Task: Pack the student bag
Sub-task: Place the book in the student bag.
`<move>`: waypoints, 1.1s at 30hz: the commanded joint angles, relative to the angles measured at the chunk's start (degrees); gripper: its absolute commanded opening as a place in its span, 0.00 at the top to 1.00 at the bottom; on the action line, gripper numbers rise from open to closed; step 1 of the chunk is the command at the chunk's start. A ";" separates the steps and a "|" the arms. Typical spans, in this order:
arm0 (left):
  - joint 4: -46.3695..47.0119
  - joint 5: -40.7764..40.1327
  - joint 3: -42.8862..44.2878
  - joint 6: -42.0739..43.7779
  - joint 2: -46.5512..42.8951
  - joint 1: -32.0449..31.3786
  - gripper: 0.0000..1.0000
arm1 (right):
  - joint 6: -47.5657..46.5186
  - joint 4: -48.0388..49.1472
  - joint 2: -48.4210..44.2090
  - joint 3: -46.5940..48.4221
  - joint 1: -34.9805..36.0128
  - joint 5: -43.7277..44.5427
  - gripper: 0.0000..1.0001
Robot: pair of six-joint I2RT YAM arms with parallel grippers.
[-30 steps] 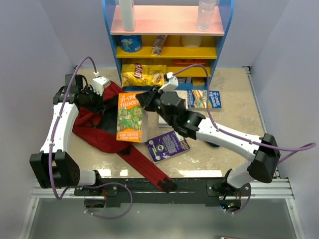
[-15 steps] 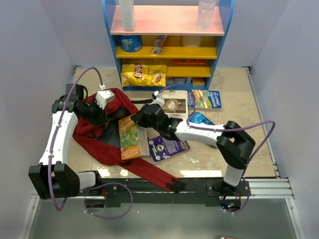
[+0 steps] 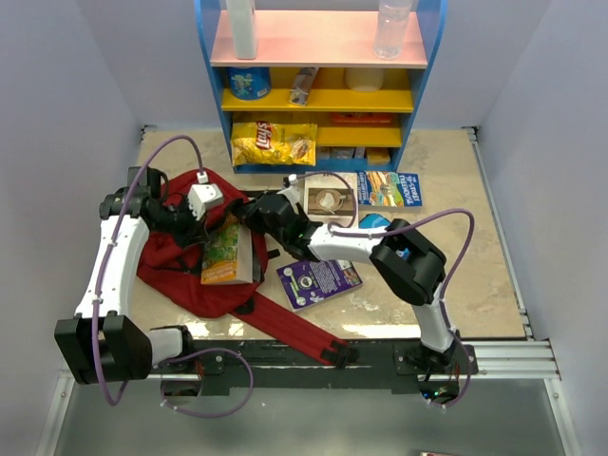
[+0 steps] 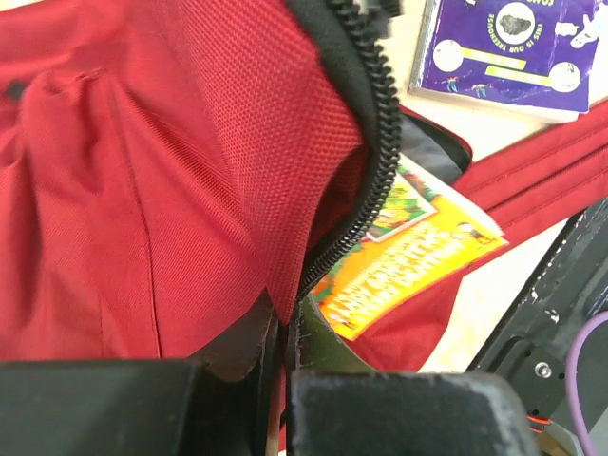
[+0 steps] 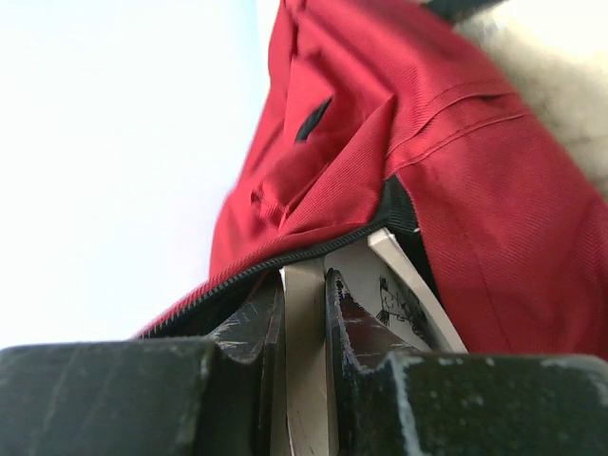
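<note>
The dark-red student bag (image 3: 171, 261) lies at the table's left, its long strap (image 3: 290, 328) running toward the front edge. My left gripper (image 3: 211, 203) is shut on the fabric edge of the bag's zipped opening (image 4: 375, 142) and holds that edge up; in the left wrist view the jaws (image 4: 283, 328) pinch the red cloth. My right gripper (image 3: 250, 213) is shut on an orange-and-green book (image 3: 224, 253). The book is tilted, partly inside the opening. In the right wrist view the jaws (image 5: 304, 296) clamp the book's page edge (image 5: 306, 361) just under the bag's zipper (image 5: 285, 261).
A purple book (image 3: 318, 282) lies right of the bag. Two more books (image 3: 329, 199) (image 3: 389, 188) lie near the blue shelf unit (image 3: 418, 104), with a blue object (image 3: 376, 221) just in front of them, half hidden by the right arm. A yellow chips bag (image 3: 274, 142) sits on the lowest shelf.
My right gripper has carried the orange book left and down, from above the table into the bag's opening. My left gripper has shifted toward the table's front, still holding the bag's edge.
</note>
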 commanded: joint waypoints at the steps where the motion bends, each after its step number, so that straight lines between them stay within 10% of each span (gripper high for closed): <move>1: -5.16 6.47 -0.81 2.47 -1.86 -0.33 1.00 | 5.83 11.62 0.09 5.93 -0.09 12.52 1.00; 5: -4.11 5.95 -1.07 1.95 -1.33 -0.34 1.00 | 2.69 9.88 2.56 8.65 0.43 12.45 1.00; 9: -0.51 4.02 -3.08 0.02 -0.80 -0.16 1.00 | -7.58 -2.66 3.35 10.95 0.96 5.70 0.39; 13: 3.19 2.78 -3.71 -1.92 0.42 0.45 1.00 | -12.10 -9.09 -2.61 2.09 1.05 4.54 0.20; 16: 3.98 2.34 -2.48 -3.41 1.74 0.81 1.00 | -15.16 -13.75 -7.80 -1.70 1.23 2.18 0.33; 20: 4.95 1.38 -0.99 -5.08 1.92 1.07 1.00 | -19.12 -13.76 -12.73 -6.46 3.51 1.64 0.81; 33: 2.23 6.64 4.20 -4.74 -0.19 0.98 1.00 | -25.27 -24.13 -2.90 2.85 7.73 6.28 1.00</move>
